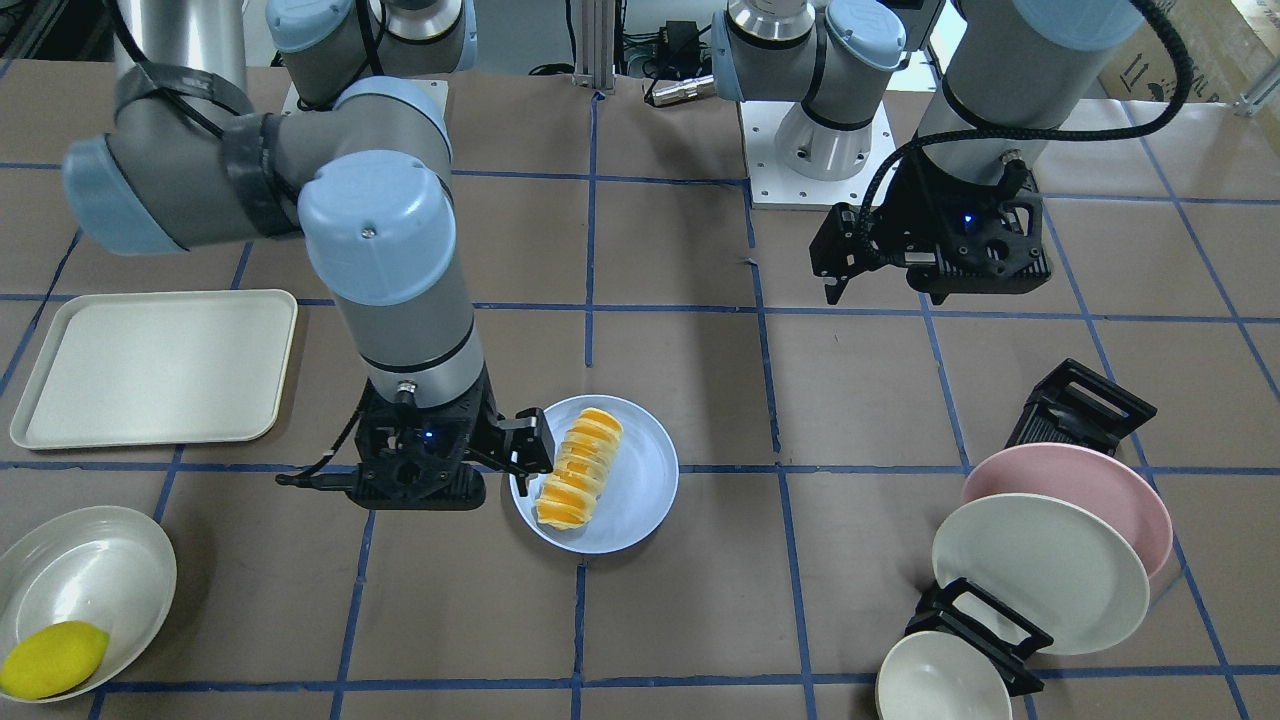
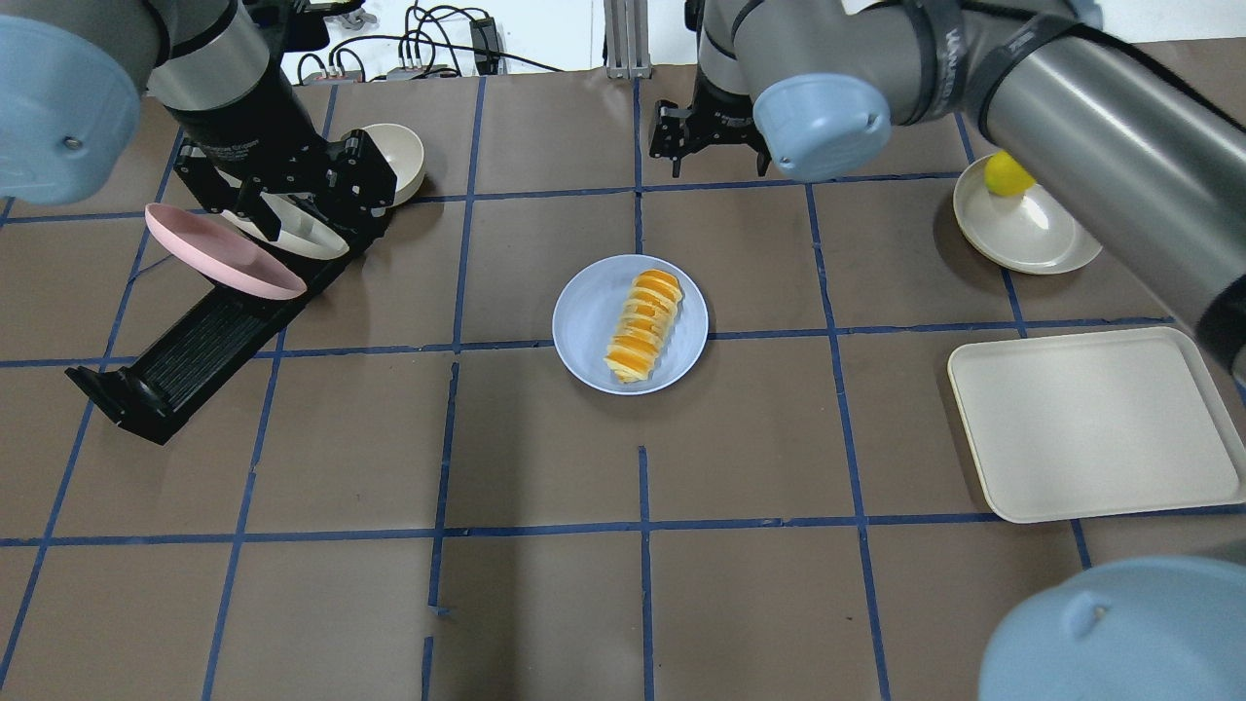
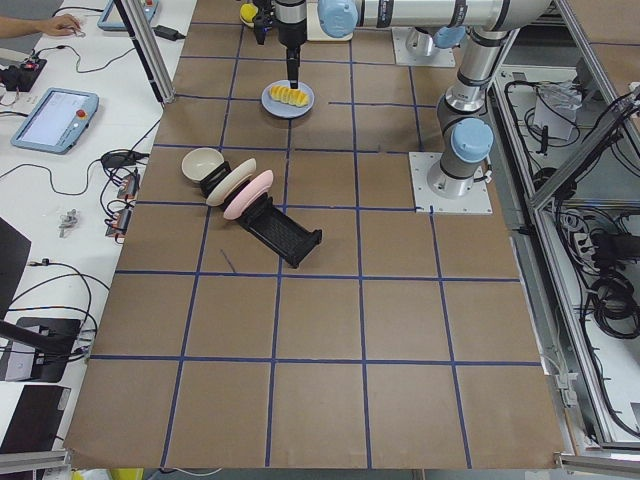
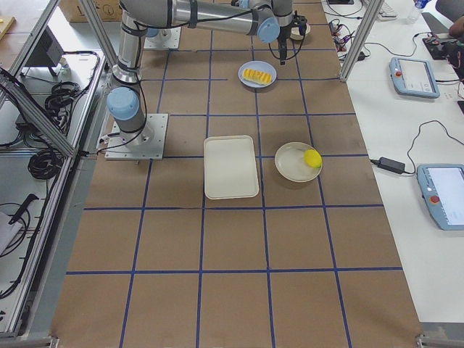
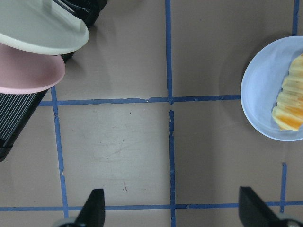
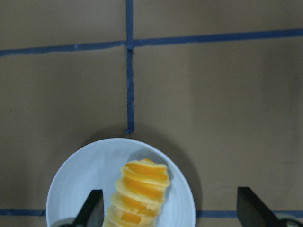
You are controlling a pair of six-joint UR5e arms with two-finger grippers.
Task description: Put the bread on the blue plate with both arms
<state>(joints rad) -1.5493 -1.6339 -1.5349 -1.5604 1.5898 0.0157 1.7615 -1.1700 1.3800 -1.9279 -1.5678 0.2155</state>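
- Bread (image 2: 644,326): striped orange and cream roll, lying slantwise across the plate at the centre of the overhead frame. Nothing grips it.
- Blue plate (image 2: 584,321): flat on the table (image 2: 545,604), under the bread and beside a crossing of blue tape lines.
- Right gripper (image 6: 170,210): fingers spread wide and holding nothing. Its wrist view shows the plate and one end of the bread below, at the lower edge of frame. It hangs clear of both.
- Left gripper (image 5: 173,210): fingers spread wide and empty over bare table. The plate shows at the right edge of its wrist view. In the overhead frame it sits upper left, over the rack.
- Rack (image 2: 195,350): black, at the left of the overhead frame. It holds a pink plate (image 2: 219,253) and a cream plate (image 1: 1040,575) on edge.
- Small bowl (image 2: 394,161): cream, at the rack's far end.
- Tray (image 2: 1090,419): cream, rectangular, right of frame, nothing on it.
- Dish (image 1: 85,590): white, lower left of the front view, with a lemon (image 1: 52,660) in it.
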